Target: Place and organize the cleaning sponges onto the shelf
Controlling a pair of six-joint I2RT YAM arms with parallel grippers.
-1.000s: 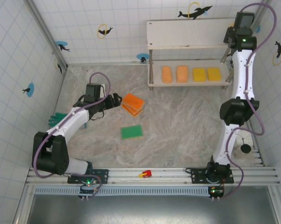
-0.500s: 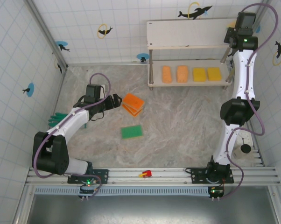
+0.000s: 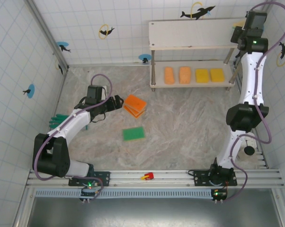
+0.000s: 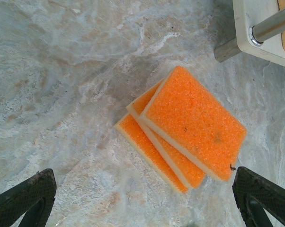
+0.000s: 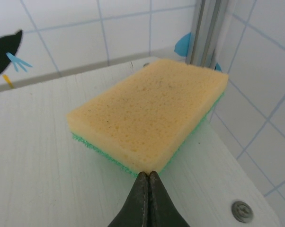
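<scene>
1. Two things mark the right end effector. Its fingers are pressed together with nothing between them, their tips at the near corner of a pale sponge; whether they touch it I cannot tell. Over the last second the arm has also swung slightly to the right.
2. The pale sponge, green underneath, lies flat at the right end of the top board of the shelf. It sits skewed to the board's edges. I judge it delivered, though perhaps not yet straightened.
3. On the lower board four sponges sit in a row.
4. The left end effector has not moved. It is spread wide and hovers over the orange stack on the desk.
5. Nearer the arms lies the green sponge. These sponges on the desk still need shelving.
</scene>
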